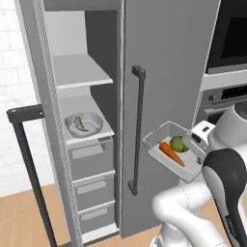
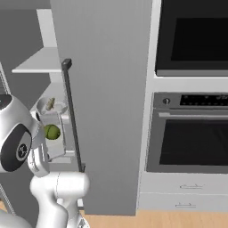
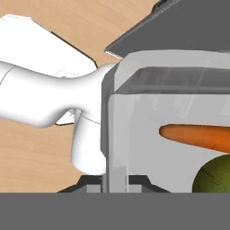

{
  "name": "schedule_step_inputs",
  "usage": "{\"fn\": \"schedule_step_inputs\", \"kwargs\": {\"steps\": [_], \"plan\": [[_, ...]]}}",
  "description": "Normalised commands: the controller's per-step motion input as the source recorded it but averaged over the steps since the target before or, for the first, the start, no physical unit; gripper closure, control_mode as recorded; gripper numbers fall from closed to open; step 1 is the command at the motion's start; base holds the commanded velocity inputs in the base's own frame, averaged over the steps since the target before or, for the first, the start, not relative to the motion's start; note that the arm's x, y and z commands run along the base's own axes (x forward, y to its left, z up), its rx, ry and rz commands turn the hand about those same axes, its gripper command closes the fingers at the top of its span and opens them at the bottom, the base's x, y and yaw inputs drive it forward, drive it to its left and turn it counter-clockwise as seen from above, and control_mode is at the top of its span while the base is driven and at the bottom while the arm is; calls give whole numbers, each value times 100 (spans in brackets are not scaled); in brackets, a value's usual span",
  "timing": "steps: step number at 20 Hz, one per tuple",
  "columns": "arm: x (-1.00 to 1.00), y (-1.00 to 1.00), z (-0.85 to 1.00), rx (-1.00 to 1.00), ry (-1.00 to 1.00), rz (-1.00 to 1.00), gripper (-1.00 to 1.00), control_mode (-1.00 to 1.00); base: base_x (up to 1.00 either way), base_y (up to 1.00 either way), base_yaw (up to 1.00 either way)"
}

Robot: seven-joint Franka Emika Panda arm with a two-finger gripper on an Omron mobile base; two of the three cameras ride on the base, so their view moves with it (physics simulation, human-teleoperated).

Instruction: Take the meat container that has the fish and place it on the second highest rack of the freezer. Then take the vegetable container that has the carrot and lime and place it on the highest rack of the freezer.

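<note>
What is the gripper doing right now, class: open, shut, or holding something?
Gripper: shut on the rim of the clear vegetable container with the carrot and lime.

- Freezer (image 1: 72, 120): tall, narrow, dark grey cabinet; light grey shelves above, drawers below; door swung open.
- Meat container (image 1: 84, 125): shallow grey oval dish, resting on the freezer's lower visible shelf, directly above the drawers.
- Fish (image 1: 80, 124): small, slender, grey-brown; lying inside the meat container.
- Vegetable container (image 1: 174, 149): clear rectangular tray, tilted, held in the air right of the freezer, outside it.
- Carrot (image 1: 171, 153): orange, tapered; lying in the vegetable container.
- Lime (image 1: 179, 144): round, green; just beside the carrot.
</note>
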Motion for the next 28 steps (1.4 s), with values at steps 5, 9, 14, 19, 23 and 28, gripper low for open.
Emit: {"fn": "schedule_step_inputs", "kwargs": {"steps": [5, 9, 14, 19, 23, 28], "plan": [[0, 0, 0, 0, 0, 0, 100, 100, 24, 54, -14], [0, 0, 0, 0, 0, 0, 100, 100, 33, 47, -11], [0, 0, 0, 0, 0, 0, 100, 100, 30, 41, -9], [0, 0, 0, 0, 0, 0, 100, 100, 34, 24, -1], [3, 7, 10, -1, -5, 0, 100, -100, 20, 18, 0], [4, 29, 55, -3, -35, 0, 100, -100, 0, 0, 0]]}}
